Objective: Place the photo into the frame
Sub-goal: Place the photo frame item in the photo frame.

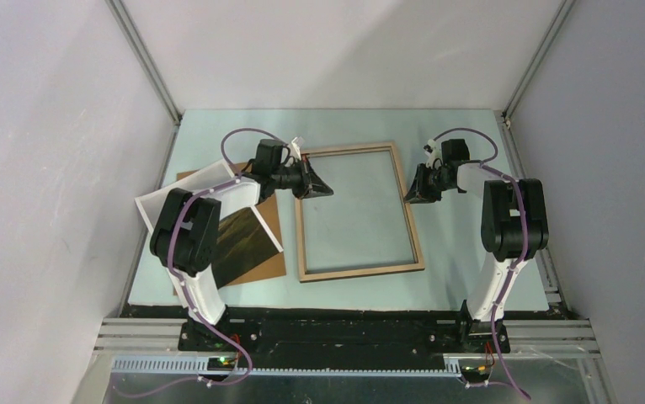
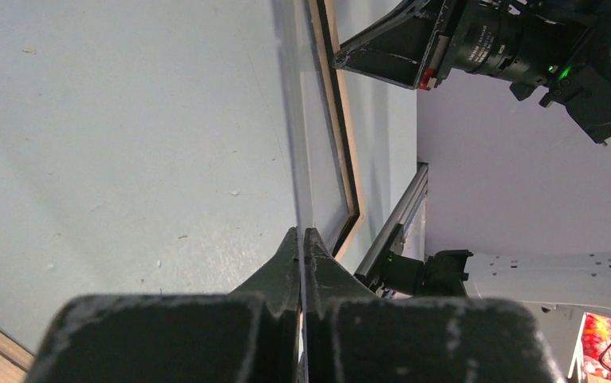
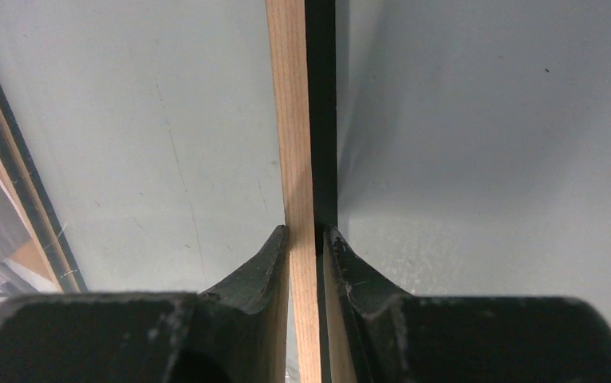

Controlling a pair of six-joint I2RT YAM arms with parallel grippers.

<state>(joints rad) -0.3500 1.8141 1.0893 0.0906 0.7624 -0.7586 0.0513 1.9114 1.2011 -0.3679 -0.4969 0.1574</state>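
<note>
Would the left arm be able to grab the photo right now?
Probably not yet: the left gripper is shut on the clear pane. The photo lies close by, though.

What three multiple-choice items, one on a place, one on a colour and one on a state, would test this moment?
1. Where does the photo lie?
A. Left of the frame, on the brown panel.
B. Inside the frame.
C. Right of the frame.

2. Which colour is the frame's upward face?
A. Black.
B. White.
C. Light wood.

3. What is the right pincer doing?
A. Hanging open, touching nothing.
B. Closed on the frame's right rail.
C. Holding the photo.

Answers:
1 A: the top view shows the photo beside the frame's left rail, lying on the brown panel.
2 C: pale wood rails show from above.
3 B: the right wrist view shows a finger on each side of the rail.
</note>
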